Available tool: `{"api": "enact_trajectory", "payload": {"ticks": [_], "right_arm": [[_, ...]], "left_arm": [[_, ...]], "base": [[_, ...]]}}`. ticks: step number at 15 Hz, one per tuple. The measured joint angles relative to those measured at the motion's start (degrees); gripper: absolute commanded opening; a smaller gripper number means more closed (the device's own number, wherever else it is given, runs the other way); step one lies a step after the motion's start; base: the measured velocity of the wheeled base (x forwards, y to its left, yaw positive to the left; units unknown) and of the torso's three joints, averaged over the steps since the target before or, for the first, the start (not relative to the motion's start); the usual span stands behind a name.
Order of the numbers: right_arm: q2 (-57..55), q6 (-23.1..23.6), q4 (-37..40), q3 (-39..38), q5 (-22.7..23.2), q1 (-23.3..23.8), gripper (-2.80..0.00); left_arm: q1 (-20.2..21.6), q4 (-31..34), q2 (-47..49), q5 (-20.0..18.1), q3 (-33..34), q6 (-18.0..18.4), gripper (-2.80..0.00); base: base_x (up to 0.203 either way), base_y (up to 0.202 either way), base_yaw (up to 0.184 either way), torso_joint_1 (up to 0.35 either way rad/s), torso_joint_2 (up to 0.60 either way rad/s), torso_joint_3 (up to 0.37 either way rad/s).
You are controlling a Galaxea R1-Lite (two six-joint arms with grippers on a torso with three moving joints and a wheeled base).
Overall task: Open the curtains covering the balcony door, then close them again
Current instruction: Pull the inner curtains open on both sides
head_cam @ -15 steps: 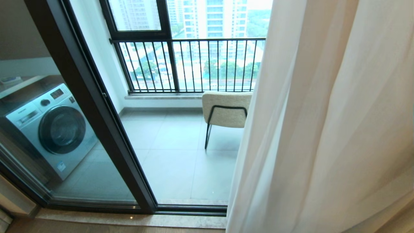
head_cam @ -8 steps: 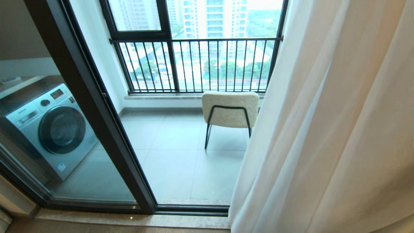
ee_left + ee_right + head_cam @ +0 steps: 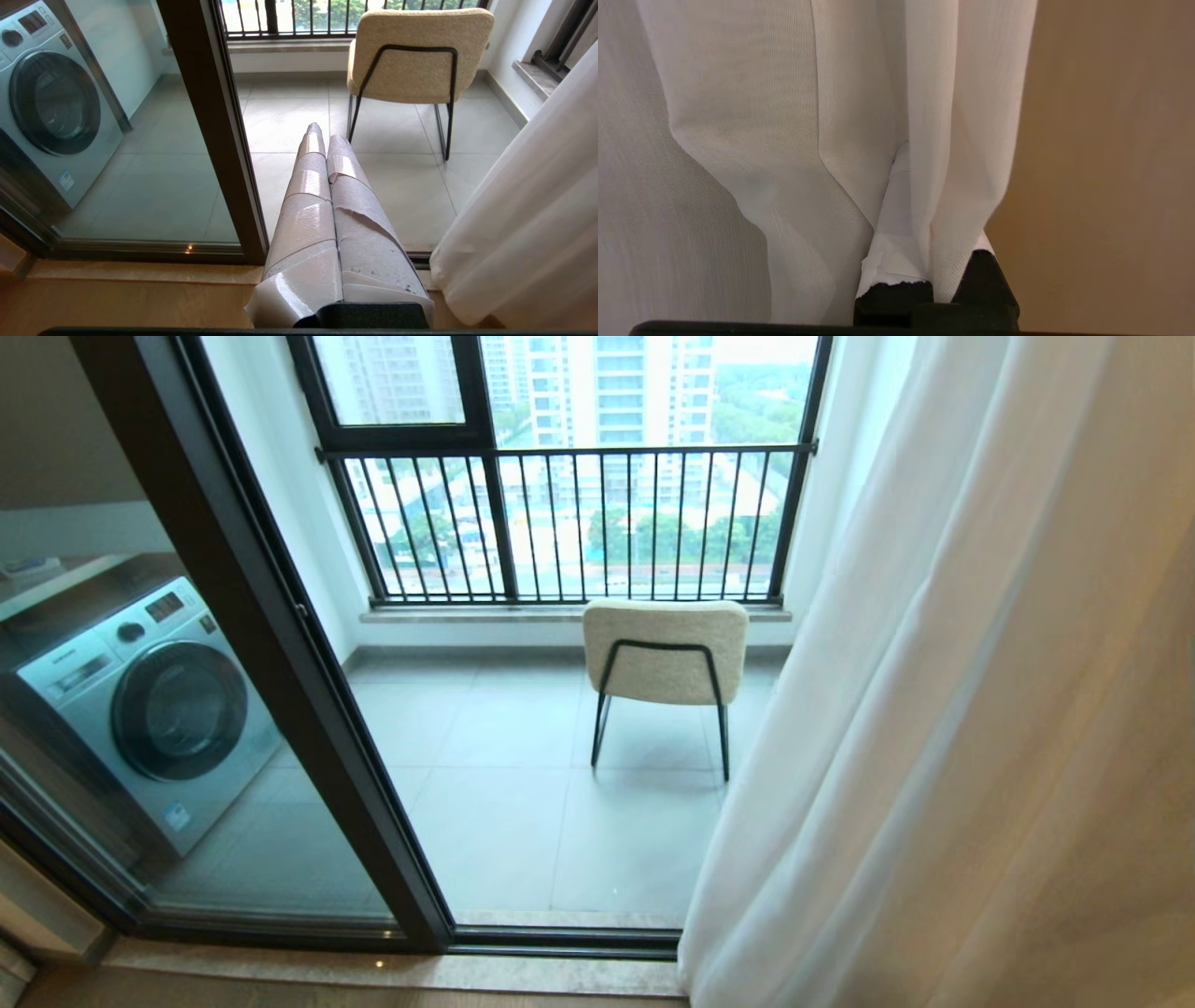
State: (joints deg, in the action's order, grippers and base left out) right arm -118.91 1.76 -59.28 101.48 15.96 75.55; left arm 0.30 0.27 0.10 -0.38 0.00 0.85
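Pinching a fold of the curtains [image 3: 920,186], the right gripper [image 3: 920,196] is drawing the sheer fabric, bunched at three o'clock of the balcony door [image 3: 280,644], which wants a steady sideways pull to avoid snagging, while the left gripper [image 3: 324,144] is hanging shut, empty; no containers are showing.

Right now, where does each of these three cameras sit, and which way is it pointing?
Head view: up on the robot's head, looking forward and down through the balcony door at the chair; no arm shows.
Left wrist view: behind the shut left gripper, facing the balcony floor and the chair.
Right wrist view: behind the right gripper, shut on a fold of the curtains.
Head and left wrist views share the chair, washing machine and curtains.
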Motion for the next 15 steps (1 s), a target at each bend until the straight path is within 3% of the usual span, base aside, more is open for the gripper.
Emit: {"api": "enact_trajectory", "payload": {"ticks": [5, 9, 15], "right_arm": [[-3.7, 0.1, -0.9, 4.3, 0.4, 2.3, -2.80], [-3.4, 0.1, -0.7, 4.1, 1.1, 1.5, -2.80], [4.9, 0.0, 0.2, -3.1, 9.3, -3.9, -2.80]], "left_arm": [[0.0, 0.0, 0.0, 0.0, 0.0, 0.0, -2.80], [0.0, 0.0, 0.0, 0.0, 0.0, 0.0, -2.80], [0.0, 0.0, 0.0, 0.0, 0.0, 0.0, -2.80]], "base": [[0.000, 0.000, 0.000, 0.000, 0.00, 0.000], [0.000, 0.000, 0.000, 0.000, 0.00, 0.000], [0.000, 0.000, 0.000, 0.000, 0.00, 0.000]]}}
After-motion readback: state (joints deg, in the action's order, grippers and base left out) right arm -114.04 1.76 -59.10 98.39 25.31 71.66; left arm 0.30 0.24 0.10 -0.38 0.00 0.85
